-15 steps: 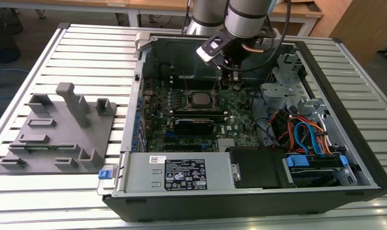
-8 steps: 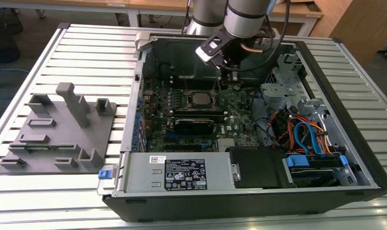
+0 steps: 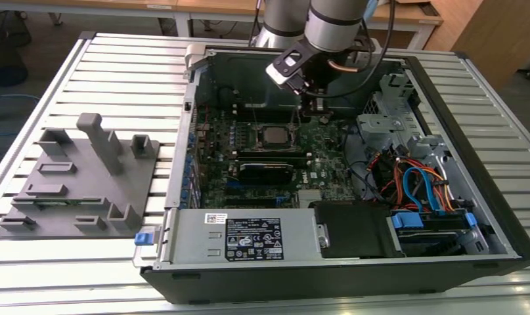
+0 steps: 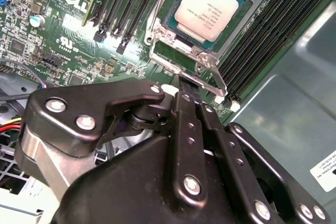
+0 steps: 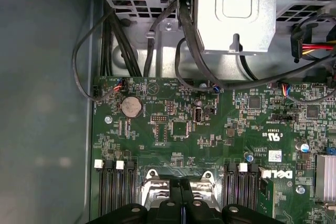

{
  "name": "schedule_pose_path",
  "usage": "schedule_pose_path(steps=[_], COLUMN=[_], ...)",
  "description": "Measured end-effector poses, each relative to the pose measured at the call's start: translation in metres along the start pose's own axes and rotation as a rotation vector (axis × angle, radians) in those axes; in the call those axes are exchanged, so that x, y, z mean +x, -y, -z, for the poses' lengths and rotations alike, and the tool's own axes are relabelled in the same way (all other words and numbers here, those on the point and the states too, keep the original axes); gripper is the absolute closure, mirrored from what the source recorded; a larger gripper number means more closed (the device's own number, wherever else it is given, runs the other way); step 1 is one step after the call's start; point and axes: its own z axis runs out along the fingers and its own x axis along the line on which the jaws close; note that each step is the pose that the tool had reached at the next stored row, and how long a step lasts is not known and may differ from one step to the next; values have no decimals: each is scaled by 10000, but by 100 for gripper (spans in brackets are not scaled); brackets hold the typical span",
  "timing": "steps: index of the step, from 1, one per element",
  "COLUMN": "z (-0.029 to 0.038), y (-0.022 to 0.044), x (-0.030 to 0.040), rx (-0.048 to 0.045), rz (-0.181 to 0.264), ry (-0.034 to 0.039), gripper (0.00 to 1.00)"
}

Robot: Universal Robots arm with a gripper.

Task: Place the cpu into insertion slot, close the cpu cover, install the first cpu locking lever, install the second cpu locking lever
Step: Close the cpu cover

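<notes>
The computer case (image 3: 335, 279) lies open on the slatted table (image 3: 98, 59), and the cpu (image 4: 209, 4) is home: it sits flat in the insertion slot (image 4: 168, 29), dull silver top facing up. In the exterior view the robot arm (image 3: 335, 20) reaches down into the case and the claw (image 3: 313, 108) hangs just beside the insertion slot.

In the second wrist view the claw (image 4: 188, 90) has its two black fingers pressed together, closed, with the tips touching the silver cpu cover (image 4: 181, 51) frame along the near edge of the insertion slot. I cannot tell whether anything is pinched between the tips, but the cover stands tilted.

Black memory slots (image 4: 123, 14) run along both sides of the insertion slot. A grey fixture block (image 3: 81, 177) sits on the table, well apart from the insertion slot.
</notes>
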Motion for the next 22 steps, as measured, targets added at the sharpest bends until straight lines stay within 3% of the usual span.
schedule_pose_path(steps=[18,22], z=[-3,-32], y=[96,132], x=[1,1], rx=[0,0], rz=[0,0], ry=[1,1], gripper=[90,90])
